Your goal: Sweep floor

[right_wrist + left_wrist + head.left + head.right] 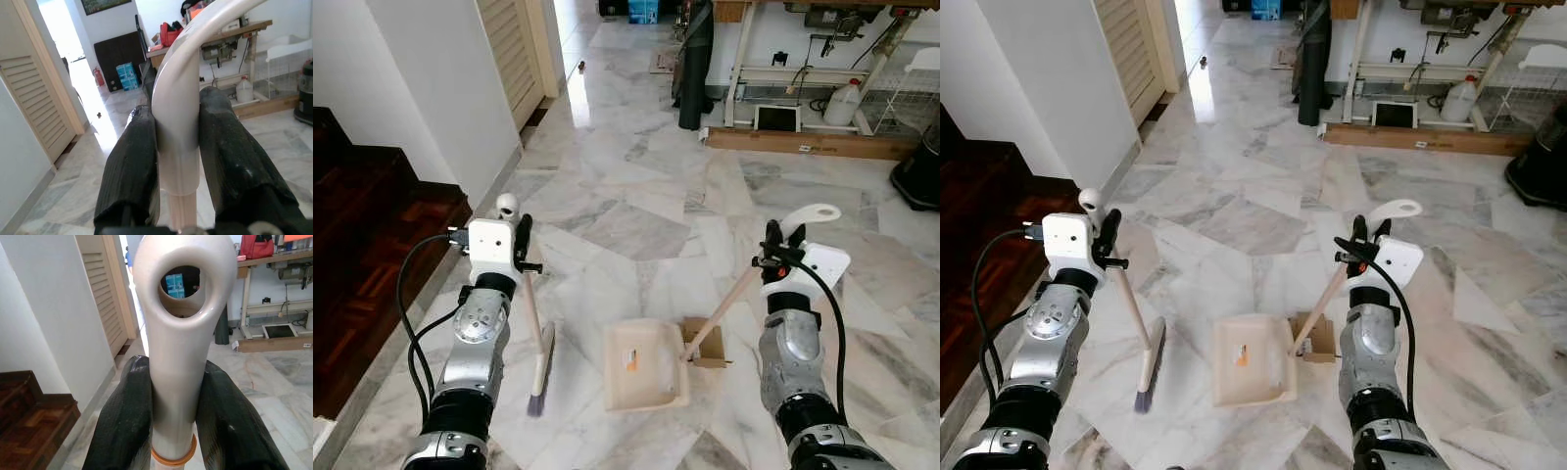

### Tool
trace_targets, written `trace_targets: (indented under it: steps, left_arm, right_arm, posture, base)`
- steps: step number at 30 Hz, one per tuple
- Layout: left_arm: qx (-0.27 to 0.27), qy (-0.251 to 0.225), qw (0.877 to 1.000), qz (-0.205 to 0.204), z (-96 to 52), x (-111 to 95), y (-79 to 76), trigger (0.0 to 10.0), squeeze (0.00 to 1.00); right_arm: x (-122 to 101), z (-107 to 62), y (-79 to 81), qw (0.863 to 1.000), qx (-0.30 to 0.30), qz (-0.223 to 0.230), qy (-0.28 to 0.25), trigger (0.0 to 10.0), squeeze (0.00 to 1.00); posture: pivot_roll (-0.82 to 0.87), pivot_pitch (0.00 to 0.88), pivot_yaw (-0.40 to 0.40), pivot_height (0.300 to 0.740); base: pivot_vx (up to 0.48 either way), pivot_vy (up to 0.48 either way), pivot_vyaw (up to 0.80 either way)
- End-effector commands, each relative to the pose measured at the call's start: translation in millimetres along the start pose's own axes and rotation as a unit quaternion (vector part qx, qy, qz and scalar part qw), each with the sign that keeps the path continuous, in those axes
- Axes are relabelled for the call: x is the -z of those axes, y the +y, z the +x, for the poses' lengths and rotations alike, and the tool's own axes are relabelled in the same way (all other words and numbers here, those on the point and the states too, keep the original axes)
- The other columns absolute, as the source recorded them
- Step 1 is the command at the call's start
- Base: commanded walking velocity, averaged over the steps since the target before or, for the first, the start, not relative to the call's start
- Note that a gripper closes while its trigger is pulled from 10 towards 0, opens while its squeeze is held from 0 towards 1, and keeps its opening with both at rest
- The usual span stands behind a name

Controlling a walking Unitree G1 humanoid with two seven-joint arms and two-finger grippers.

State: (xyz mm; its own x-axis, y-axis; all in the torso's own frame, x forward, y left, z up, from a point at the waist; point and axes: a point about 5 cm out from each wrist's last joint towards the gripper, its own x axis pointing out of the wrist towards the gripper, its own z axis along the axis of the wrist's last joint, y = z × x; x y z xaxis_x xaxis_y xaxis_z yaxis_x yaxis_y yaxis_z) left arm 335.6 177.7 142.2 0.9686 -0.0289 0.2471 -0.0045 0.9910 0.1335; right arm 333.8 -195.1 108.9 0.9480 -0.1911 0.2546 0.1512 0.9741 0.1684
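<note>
Both arms reach forward over the marble floor (636,186). The left gripper (176,401) is clamped on the cream broom (538,352), bristles down left of the dustpan (644,364). The right gripper (178,147) squeezes the dustpan's slanted handle (724,313); the cream pan lies flat.
</note>
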Motion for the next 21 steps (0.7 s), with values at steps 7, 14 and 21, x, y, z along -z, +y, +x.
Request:
trace_targets:
  steps: [7, 14, 21]
  left_arm:
    - [-0.015, -0.034, 0.999, 0.01, 1.4, -9.1, -1.1, 10.0, 0.0]
    - [-0.027, -0.038, 0.999, -0.011, -5.0, -7.5, -2.6, 10.0, 0.0]
    - [-0.037, -0.029, 0.999, -0.021, -7.7, -0.4, -0.8, 10.0, 0.0]
  right_arm:
    - [-7.2, 2.4, -0.6, 1.0, -0.003, -0.015, -0.013, 10.0, 0.0]
    - [-4.6, -2.9, -3.1, 0.999, -0.015, -0.038, -0.006, 10.0, 0.0]
    - [-8.9, -0.9, -4.5, 0.999, -0.019, -0.047, -0.011, 10.0, 0.0]
  posture:
    - [0.03, 0.021, 0.044, 0.74]
    - [0.02, 0.023, 0.032, 0.74]
    - [0.0, 0.0, 0.023, 0.74]
  base:
    - [0.0, 0.0, 0.0]
    - [0.0, 0.0, 0.23]
    - [0.0, 0.0, 0.78]
